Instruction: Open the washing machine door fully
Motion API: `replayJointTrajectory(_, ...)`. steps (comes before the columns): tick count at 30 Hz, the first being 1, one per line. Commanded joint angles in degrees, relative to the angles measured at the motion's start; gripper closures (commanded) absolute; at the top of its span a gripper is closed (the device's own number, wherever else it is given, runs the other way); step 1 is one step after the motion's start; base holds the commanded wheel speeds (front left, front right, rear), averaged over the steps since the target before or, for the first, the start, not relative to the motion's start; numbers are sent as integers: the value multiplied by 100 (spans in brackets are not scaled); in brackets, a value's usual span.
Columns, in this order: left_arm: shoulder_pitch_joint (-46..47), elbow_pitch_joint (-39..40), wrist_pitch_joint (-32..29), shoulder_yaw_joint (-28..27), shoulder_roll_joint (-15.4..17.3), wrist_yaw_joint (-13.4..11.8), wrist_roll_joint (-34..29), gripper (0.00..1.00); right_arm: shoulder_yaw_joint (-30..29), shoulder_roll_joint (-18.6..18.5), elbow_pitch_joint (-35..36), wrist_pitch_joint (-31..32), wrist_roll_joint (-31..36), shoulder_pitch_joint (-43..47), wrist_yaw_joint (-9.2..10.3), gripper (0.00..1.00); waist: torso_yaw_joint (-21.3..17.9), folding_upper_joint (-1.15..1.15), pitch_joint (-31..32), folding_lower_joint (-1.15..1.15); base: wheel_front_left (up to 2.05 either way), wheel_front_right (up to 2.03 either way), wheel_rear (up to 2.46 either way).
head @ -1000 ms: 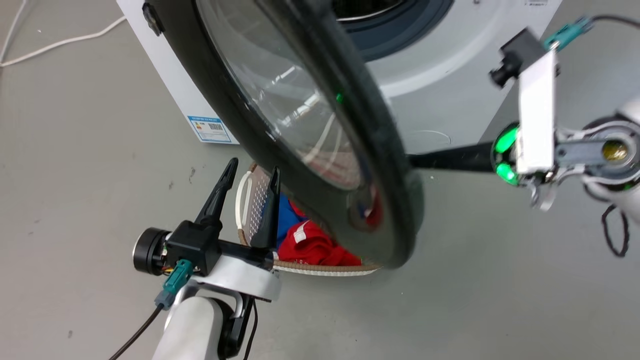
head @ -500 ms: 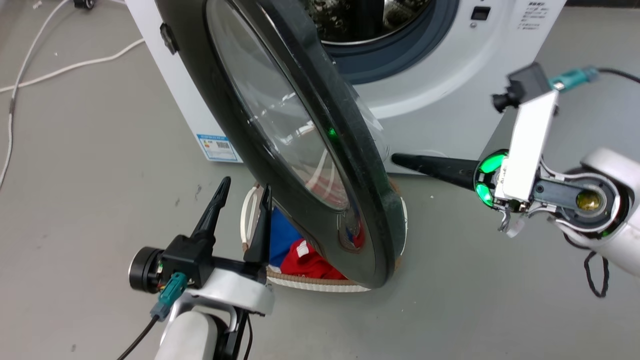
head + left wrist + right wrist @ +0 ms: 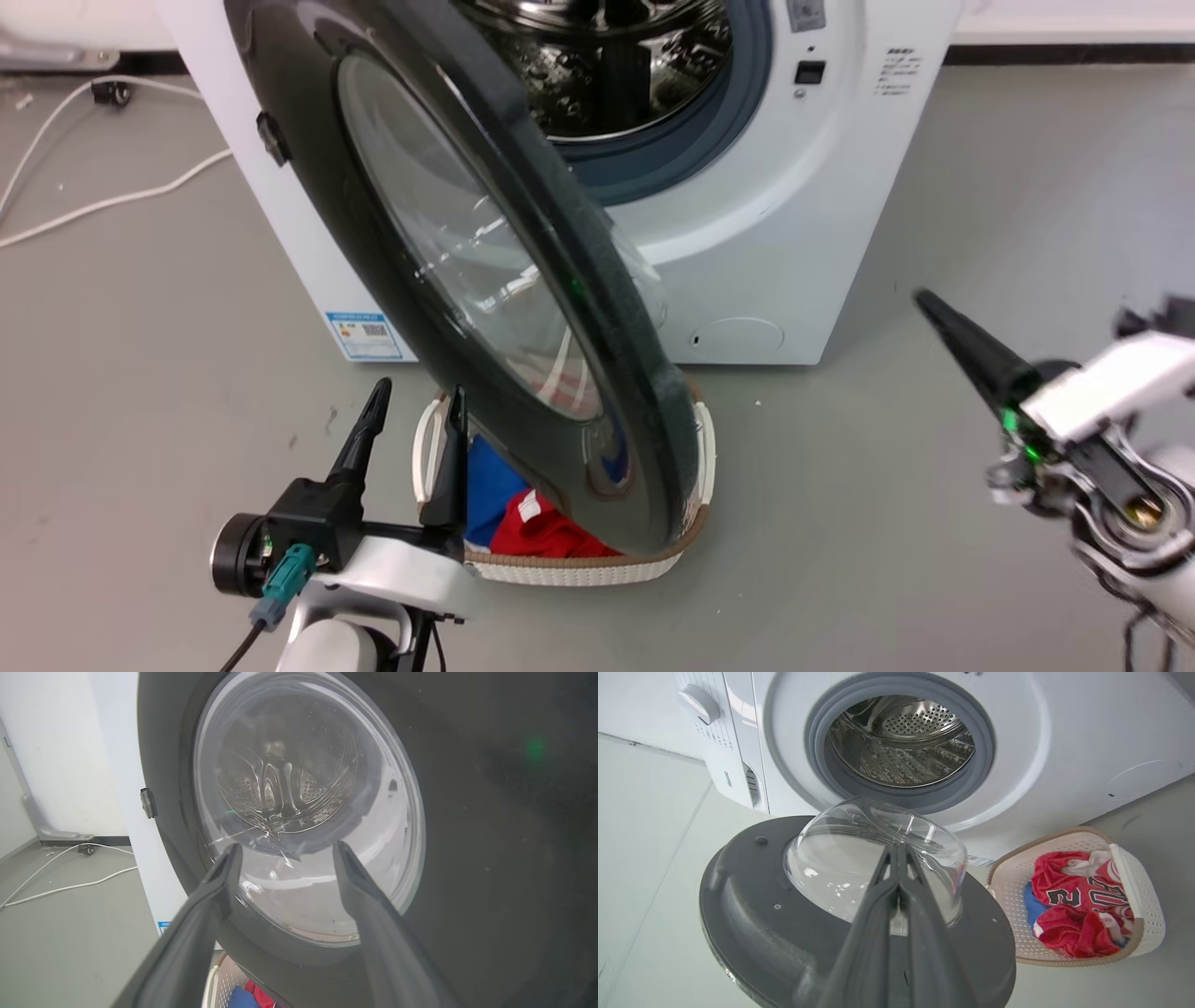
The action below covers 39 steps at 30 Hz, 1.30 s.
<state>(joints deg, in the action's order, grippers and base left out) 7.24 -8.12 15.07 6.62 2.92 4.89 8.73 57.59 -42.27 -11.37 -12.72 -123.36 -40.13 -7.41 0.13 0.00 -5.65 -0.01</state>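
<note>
The washing machine door (image 3: 485, 280) stands out roughly square to the machine front (image 3: 794, 233), its lower rim above the laundry basket (image 3: 579, 567) on the floor. The left tool (image 3: 419, 390), fingers apart, sits just beside its outer face. The right tool (image 3: 934, 308), fingers together, is well apart on the inner side. Opening looks part done. The next move probably calls for a push on the inner face toward the hinge, with the left tool clear of the swing.
</note>
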Motion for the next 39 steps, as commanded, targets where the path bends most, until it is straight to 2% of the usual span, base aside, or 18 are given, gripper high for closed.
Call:
replayJointTrajectory(1,-30,-7,15,-25,-4,12,-25,0,-46,-49,9,-39,37,108,-14,100,-45,0,50,1,0,0,0)
replayJointTrajectory(2,-78,-14,15,-75,-5,26,-43,0,-384,-73,63,-168,40,479,-14,100,-77,0,103,1,0,0,0)
replayJointTrajectory(4,-124,-32,15,-118,-5,45,-54,0,-649,-164,6,-235,416,808,-14,100,-104,0,152,1,0,0,0)
replayJointTrajectory(5,-138,-35,15,-149,-5,53,-64,0,-880,-139,-74,-239,596,966,-14,86,-120,0,171,1,0,0,0)
replayJointTrajectory(7,-173,-47,15,-200,-5,52,-84,0,-1425,-26,-361,-246,1249,1313,-14,41,-147,0,219,1,0,0,0)
replayJointTrajectory(8,-197,-53,15,-216,-6,63,-95,0,-1749,128,-474,-238,1574,1521,-14,12,-152,0,241,1,0,0,0)
replayJointTrajectory(9,-221,-62,15,-232,-6,71,-102,0,-2088,256,-598,-238,1968,1732,-14,0,-153,0,264,1,0,0,0)
replayJointTrajectory(13,-294,-72,15,-298,-5,79,-83,0,-3435,874,-806,-240,3639,2432,-14,0,-156,0,344,1,0,0,0)
replayJointTrajectory(14,-294,-72,15,-298,-5,79,-83,0,-3435,874,-806,-240,3639,2432,-14,0,-156,0,344,1,0,0,0)
replayJointTrajectory(17,-344,-81,15,-331,-3,87,-87,0,-4327,1322,-695,-241,5084,2877,-14,0,-147,0,387,1,0,0,0)
replayJointTrajectory(18,-339,-86,15,-343,-4,90,-96,0,-4814,1627,-494,-241,5961,3110,-14,0,-140,0,406,1,0,0,0)
replayJointTrajectory(19,-339,-86,15,-343,-4,90,-96,0,-4814,1627,-494,-241,5961,3110,-14,0,-140,0,406,1,0,0,0)
replayJointTrajectory(23,-326,-86,15,-362,-6,92,-124,0,-5676,2048,54,-243,7752,3448,-8,0,-135,0,413,1,0,0,0)
replayJointTrajectory(27,-279,-83,15,-380,-3,92,-156,0,-6236,2464,681,-118,9372,3713,-8,0,-114,0,407,1,0,0,0)
replayJointTrajectory(30,-254,-77,15,-388,-3,92,-173,0,-6390,2877,1149,233,10166,3944,-7,0,-90,0,397,1,0,0,0)
replayJointTrajectory(33,-236,-84,15,-402,-5,86,-200,0,-6364,3191,1424,525,10672,4173,-7,0,-80,0,381,1,0,0,0)
replayJointTrajectory(35,-238,-107,15,-407,-5,81,-210,0,-6305,3354,1437,605,10832,4286,-7,0,-78,0,374,1,0,0,0)
replayJointTrajectory(39,-253,-172,15,-410,-4,85,-253,0,-6211,3458,1267,650,11036,4387,-7,0,-75,0,391,1,0,0,0)
